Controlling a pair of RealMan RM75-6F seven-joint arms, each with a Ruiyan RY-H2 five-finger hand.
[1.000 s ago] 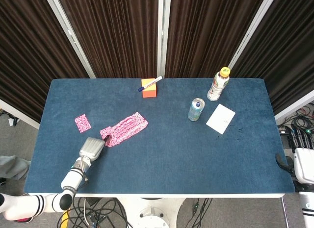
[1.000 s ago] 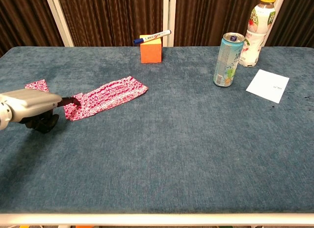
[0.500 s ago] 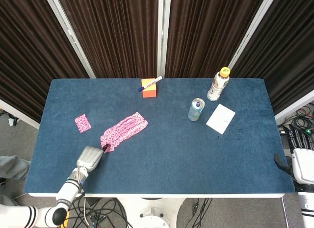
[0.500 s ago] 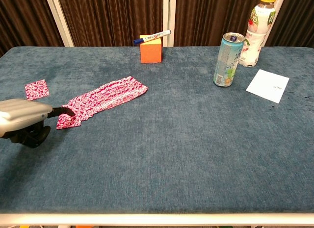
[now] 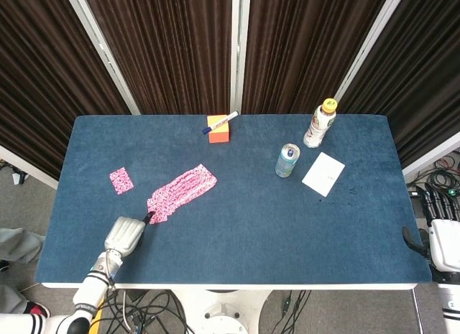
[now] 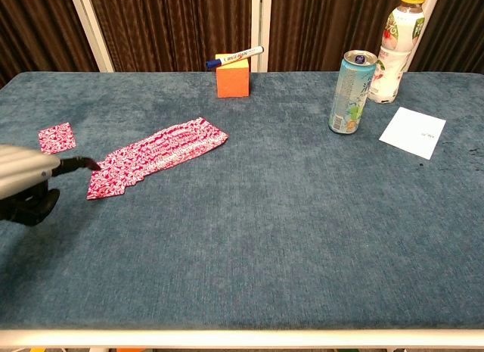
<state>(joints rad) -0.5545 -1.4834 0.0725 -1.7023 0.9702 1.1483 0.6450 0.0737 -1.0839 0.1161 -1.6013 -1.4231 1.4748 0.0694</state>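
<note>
My left hand (image 5: 123, 235) sits low at the near left corner of the blue carpeted table (image 5: 237, 226), its dark fingertips (image 6: 83, 164) reaching to the near end of the long row of overlapping pink-and-white patterned cards. From the chest view the tips look to be touching or just beside that end, but I cannot tell whether they pinch a card or only meet its edge, so how my fingers stand is unclear to me. The row lies flat and stretched out on a diagonal, running from my fingertips up toward the middle of the table, which I judge suits cards being spread out. A small square pink patterned card (image 5: 121, 180) lies apart from it, further left and a little back. My right hand (image 5: 440, 217) hangs off the right edge of the table, well apart from everything; its dark fingers point forward and it holds nothing I can see. As for containers, a slim pale green drink can (image 6: 352, 91) stands upright right of centre, and behind it a capped white plastic bottle with a yellow lid (image 6: 396, 46); what either holds is hidden. A white paper card (image 6: 412, 132) lies flat nearby, and an orange cube (image 6: 233, 79) at the back carries a blue-capped marker pen (image 6: 235, 56) across its top.
</note>
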